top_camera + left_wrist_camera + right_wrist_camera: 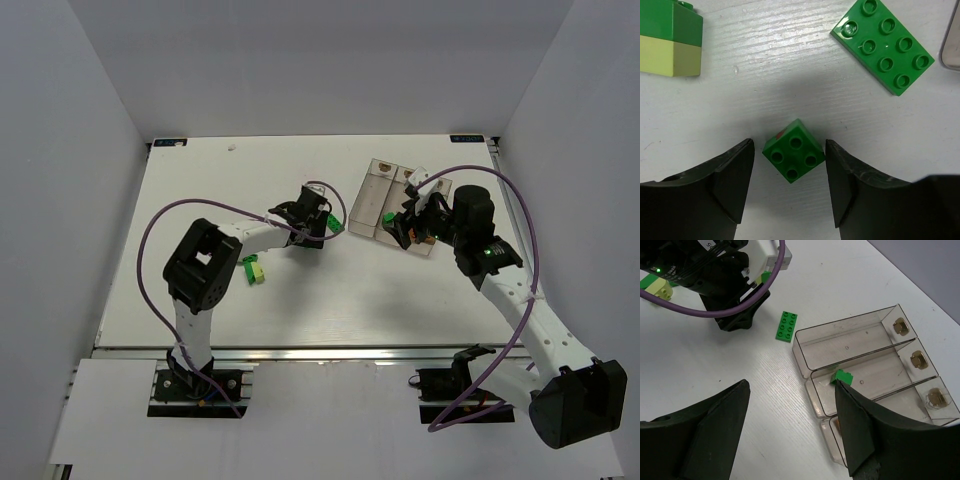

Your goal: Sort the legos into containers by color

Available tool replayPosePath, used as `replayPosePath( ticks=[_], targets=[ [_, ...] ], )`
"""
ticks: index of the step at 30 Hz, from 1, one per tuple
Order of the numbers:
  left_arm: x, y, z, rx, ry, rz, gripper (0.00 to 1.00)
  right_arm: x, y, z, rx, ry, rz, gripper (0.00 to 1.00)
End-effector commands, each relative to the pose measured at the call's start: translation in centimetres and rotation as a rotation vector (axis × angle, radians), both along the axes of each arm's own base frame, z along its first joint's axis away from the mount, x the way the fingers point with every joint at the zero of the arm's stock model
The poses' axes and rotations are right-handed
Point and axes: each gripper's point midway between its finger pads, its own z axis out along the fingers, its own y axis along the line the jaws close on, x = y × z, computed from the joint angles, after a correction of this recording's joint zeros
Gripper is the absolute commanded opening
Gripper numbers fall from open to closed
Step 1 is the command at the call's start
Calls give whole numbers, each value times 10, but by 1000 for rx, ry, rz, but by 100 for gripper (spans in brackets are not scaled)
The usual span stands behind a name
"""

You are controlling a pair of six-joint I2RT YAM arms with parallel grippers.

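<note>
A small dark green lego lies on the table between the fingers of my left gripper, which is open with a narrow gap on each side of the brick. From above, this gripper is left of the containers. A flat green plate lego lies just beyond it. A dark green brick stacked on a yellow-green one sits further left. My right gripper hangs open and holds nothing, beside the three clear bins. A green lego rests in the middle bin, and an orange sliver shows in the nearest bin.
The left arm's wrist and purple cable cross the top left of the right wrist view. The green and yellow-green stack lies near the left arm's elbow. Grey walls enclose the white table on three sides.
</note>
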Motion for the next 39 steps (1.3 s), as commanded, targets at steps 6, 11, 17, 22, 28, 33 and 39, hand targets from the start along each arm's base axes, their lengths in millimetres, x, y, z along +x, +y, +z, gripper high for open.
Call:
replayPosePath(
  ticks=[6,11,17,22,28,33,39],
  targets=[
    [-9,2,-13,48,55,-17,61,2,1,5,9,-40,7,74],
    [-10,-2,-9,55,45,-31,50,2,2,4,6,-39,7,74],
    [-8,-15,28,-25,2,-59,19,2,2,3,4,-40,6,74],
    [-9,-36,74,-189,-74,-115,9,5,-1,5,-1,-49,-12,73],
    [-18,-71,134,-422,-173,-249,3,16,-15,17,6,-92,-124,19],
    [-11,-107,164,-533,-215,-331,2,22,-28,33,25,-147,-215,0],
    [3,-169,167,-591,-213,-404,3,21,-38,48,42,-209,-265,0]
  ],
)
